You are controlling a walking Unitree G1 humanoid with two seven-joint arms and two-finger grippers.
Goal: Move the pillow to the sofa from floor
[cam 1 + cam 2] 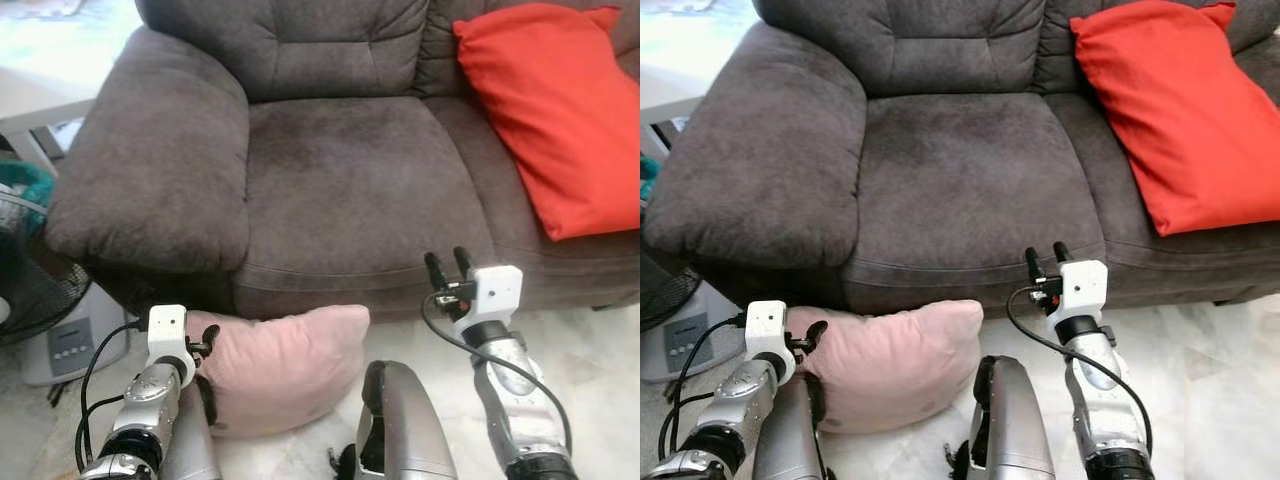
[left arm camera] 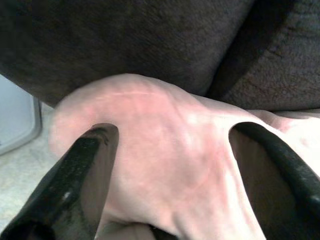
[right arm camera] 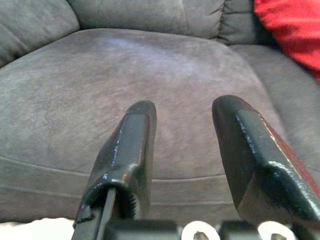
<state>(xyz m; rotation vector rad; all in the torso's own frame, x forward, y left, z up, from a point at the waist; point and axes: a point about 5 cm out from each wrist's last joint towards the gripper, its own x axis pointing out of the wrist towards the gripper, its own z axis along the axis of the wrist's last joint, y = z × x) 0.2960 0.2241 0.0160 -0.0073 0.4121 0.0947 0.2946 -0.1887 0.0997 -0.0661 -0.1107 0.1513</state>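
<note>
The pillow [image 1: 280, 365] lay on the floor [image 1: 600, 370] against the sofa [image 1: 340, 190] front, its long axis along the sofa's base. The left hand [image 2: 172, 165] gripped its left end, fingers [image 2: 75, 175] sunk into the fabric. The right hand [image 1: 448, 264] hovered open above and right, pointing at the seat.

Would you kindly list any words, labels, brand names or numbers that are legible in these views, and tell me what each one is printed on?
No text can be read in these views.
The fan's white base has a row of small buttons, too small and blurred to read.
The pink pillow, the red cushion, the grey sofa and the white housings of the left gripper and right gripper carry no visible markings.
</note>
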